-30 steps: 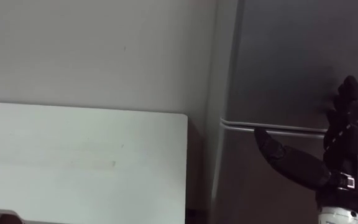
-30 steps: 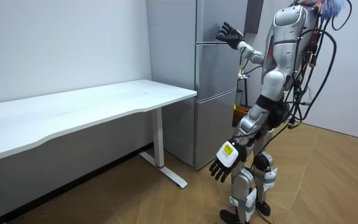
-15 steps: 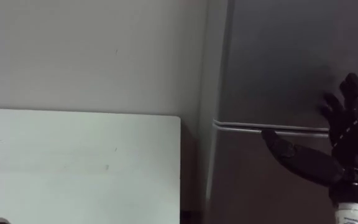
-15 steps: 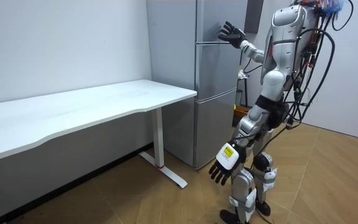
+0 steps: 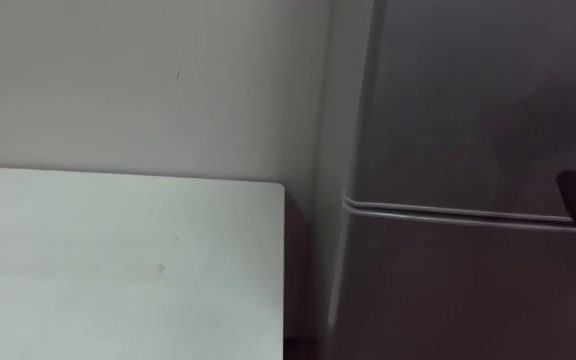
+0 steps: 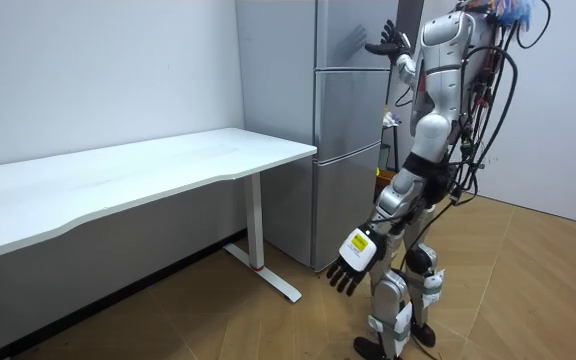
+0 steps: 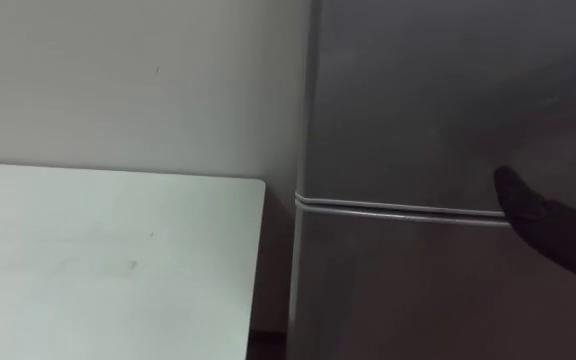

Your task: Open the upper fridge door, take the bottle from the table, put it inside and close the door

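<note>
1. The robot stands close in front of a tall grey fridge, facing it. Its right hand [image 6: 387, 42] is raised to the upper door [image 6: 343, 35] with fingers spread straight, wide open and holding nothing. I cannot tell whether it touches the door.
2. The left hand [image 6: 351, 268] hangs low beside the thigh, fingers loosely spread and empty.
3. Neither hand carries a bottle, and I cannot tell where the bottle is. That looks like the main risk: the door could be opened with nothing ready to put inside.
4. In the eye views a dark finger comes in from the right, level with the seam [image 5: 448, 212] between the upper door and the lower door [image 6: 346, 160]. A grip taken there could likely catch the wrong door.
5. The door fronts look smooth, with no handle standing out. Straight fingers on such a surface will probably slide off rather than pull it.
6. The robot stands very near the fridge. If the upper door swings out, it may strike the chest or arm unless the robot gives it room.
7. A white table [image 6: 168, 165] stands just beside the fridge on the robot's left and might limit the swing on that side.
8. The fridge looks dull silver-grey and faintly reflective. Both doors are shut and a thin pale line marks the seam.
</note>
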Controlling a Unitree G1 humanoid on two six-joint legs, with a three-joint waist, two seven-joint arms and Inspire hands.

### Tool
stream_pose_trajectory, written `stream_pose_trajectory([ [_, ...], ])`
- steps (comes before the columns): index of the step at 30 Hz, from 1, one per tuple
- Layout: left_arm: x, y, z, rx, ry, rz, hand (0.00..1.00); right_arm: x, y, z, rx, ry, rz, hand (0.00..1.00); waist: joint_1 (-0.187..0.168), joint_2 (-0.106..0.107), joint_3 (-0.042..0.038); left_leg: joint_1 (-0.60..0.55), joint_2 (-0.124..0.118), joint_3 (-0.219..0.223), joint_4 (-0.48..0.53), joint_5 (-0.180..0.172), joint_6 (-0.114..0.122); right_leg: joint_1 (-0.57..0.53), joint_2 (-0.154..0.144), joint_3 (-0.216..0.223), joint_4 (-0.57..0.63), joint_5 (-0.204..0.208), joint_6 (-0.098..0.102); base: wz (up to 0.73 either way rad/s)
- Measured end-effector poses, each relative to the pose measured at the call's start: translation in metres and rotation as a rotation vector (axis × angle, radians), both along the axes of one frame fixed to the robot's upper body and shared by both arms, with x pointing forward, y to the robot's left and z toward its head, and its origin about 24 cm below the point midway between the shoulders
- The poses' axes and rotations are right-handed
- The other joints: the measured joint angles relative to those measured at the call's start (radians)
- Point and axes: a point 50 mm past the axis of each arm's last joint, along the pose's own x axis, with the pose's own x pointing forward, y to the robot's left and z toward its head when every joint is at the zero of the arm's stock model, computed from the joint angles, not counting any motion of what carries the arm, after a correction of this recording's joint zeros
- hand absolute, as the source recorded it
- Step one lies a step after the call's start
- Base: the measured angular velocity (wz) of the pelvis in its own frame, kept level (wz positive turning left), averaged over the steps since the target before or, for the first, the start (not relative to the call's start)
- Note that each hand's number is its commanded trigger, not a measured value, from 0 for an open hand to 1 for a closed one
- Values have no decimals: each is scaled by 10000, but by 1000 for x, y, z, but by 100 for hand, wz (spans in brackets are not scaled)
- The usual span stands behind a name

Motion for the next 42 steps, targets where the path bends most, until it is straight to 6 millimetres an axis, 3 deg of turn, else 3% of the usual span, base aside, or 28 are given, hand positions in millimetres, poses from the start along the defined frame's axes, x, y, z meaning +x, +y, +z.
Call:
stream_pose_trajectory([
  [15, -5, 1, 0, 139, 103, 174, 0, -9, -33, -38, 909, 1387, -2093, 0, -124, -72, 36, 101, -4, 15, -107, -47, 0, 10, 8, 205, -29, -29, 25, -1],
  [18, -6, 2, 0, 340, 14, 359, 0, -16, -41, -58, 1794, 2068, -2368, 0, -120, -51, 38, 108, -7, 78, -100, -54, 5, 23, 0, 208, -22, -39, 31, 0],
  [22, -8, 2, 1, 539, -46, 583, 0, -29, -49, -82, 2569, 2868, -2869, 0, -107, 196, 3, 129, -6, 172, -98, -68, 25, 28, -16, 202, -18, -41, 36, -4],
  [26, -7, -2, 0, 620, -183, 702, 0, -42, -52, -120, 3535, 4162, -3480, 0, -100, 344, 20, 135, -2, 198, -99, -71, 22, 23, -8, 288, -12, -42, 37, 0],
  [32, 0, -5, 1, 584, -493, 960, 0, -63, -37, -179, 4422, 6660, -3995, 0, -118, 455, -11, 144, -8, 209, -122, -73, 21, 42, -2, 331, 3, -70, 48, 0],
  [38, 1, -7, 0, 518, -586, 1128, 0, -83, -17, -219, 4768, 8625, -3730, 0, -129, 504, -7, 186, -9, 210, -115, -112, 21, 78, -3, 357, -14, -79, 52, 0],
  [42, 0, -8, 0, 425, -610, 1357, 0, -111, -7, -255, 4619, 10860, -3625, 0, -101, 548, -27, 171, -20, 138, -5, -157, 28, 109, -17, 277, -12, -95, 59, 5],
])
